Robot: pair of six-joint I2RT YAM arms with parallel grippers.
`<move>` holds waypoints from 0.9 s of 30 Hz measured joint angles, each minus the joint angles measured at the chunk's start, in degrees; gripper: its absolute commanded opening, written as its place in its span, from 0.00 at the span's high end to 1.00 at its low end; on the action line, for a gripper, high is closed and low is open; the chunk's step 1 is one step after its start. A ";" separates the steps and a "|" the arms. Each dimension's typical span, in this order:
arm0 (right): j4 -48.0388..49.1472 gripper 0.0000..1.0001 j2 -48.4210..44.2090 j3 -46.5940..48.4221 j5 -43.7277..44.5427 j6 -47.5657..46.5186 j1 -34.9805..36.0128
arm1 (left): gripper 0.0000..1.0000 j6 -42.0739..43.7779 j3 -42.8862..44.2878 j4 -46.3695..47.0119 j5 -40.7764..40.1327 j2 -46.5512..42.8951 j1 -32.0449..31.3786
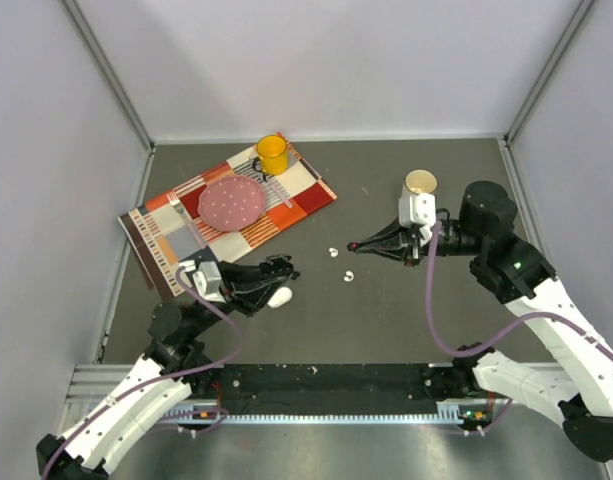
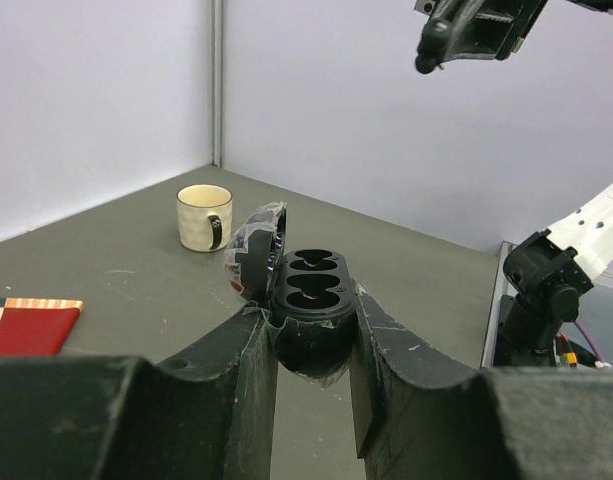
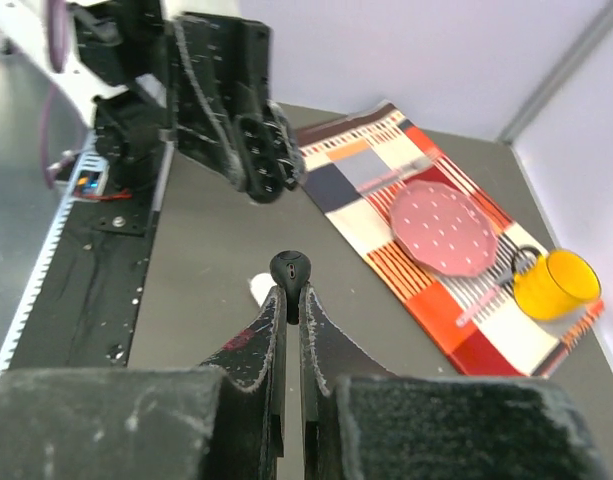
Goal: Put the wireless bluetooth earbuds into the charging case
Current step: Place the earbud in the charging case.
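Right hand [image 3: 291, 298] first: its own wrist view shows the two fingers pinched shut on a black earbud [image 3: 289, 268], sitting right at the tips. In the top view that bud is just a dark speck, so we couldn't name it from there. What the top view adds is the placing: the hand points left over the middle of the desk [image 1: 406, 320], with a white earbud [image 1: 333, 251] and another white earbud [image 1: 348, 274] lying loose just beside its tips.

Across from it, the left hand [image 2: 311, 312] is clamped on the black charging case [image 2: 311, 290]. We only get the detail from the left wrist view — lid flipped open to the left, two wells facing up. From above it's a dark lump in the fingers, but that view shows a white oval thing [image 1: 279, 296] on the desk right by the left hand, which the left wrist view doesn't catch.

Further out, a cream mug [image 1: 420, 183] stands near the right arm. The striped placemat [image 1: 298, 190] at the far left carries a pink plate [image 1: 231, 202] and a yellow mug [image 1: 272, 153]. The right wrist view shows all three, the left wrist view only a corner of the mat.
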 measured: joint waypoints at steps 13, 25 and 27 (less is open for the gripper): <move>-4.66 1.00 7.37 7.41 -16.74 -4.87 1.27 | 1.00 2.60 0.28 4.09 8.83 3.50 0.00; -7.67 1.00 12.20 7.85 -6.16 -8.37 10.16 | 1.00 6.14 4.17 8.98 16.90 12.07 -0.07; -8.00 1.00 12.96 8.15 -4.61 -8.98 11.02 | 1.00 6.14 4.17 9.33 17.29 12.28 -0.04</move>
